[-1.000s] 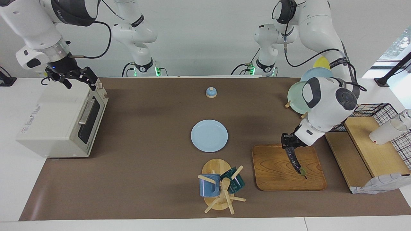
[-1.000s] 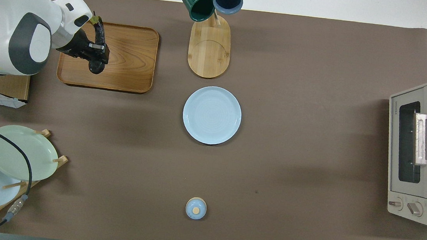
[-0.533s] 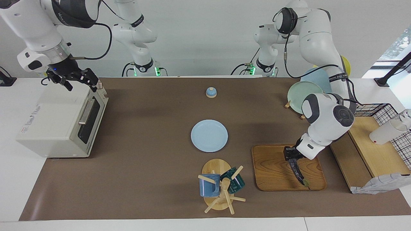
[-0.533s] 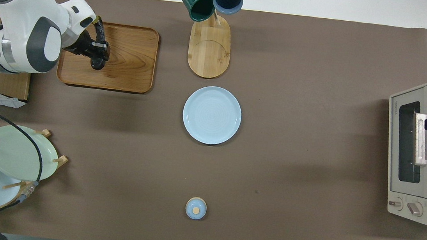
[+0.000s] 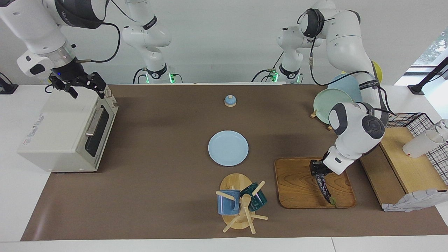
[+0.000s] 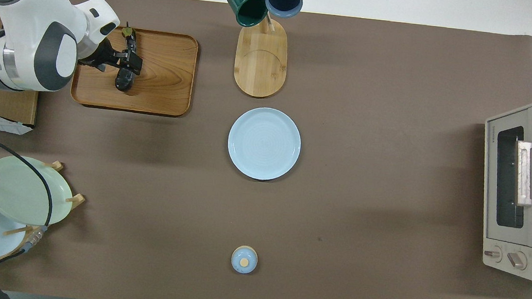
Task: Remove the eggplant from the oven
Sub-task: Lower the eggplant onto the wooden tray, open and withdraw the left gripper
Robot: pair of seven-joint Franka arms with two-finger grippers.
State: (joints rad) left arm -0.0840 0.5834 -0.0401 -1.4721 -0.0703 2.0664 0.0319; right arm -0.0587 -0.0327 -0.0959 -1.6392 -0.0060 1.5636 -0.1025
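The dark purple eggplant lies on the wooden tray toward the left arm's end of the table, its green stem tip pointing away from the robots. It also shows in the overhead view. My left gripper is low over the tray, its fingers open around the eggplant's thick end. The off-white oven stands at the right arm's end with its glass door closed. My right gripper hangs open and empty over the oven's top edge nearest the robots.
A light blue plate sits mid-table. A mug tree with two mugs stands farther from the robots. A small blue knobbed lid lies near the robots. A plate rack and a wooden shelf with a wire basket stand by the tray.
The left gripper lowered the eggplant onto the tray, and it now lies flat with the fingers spread. The right gripper stayed over the oven.
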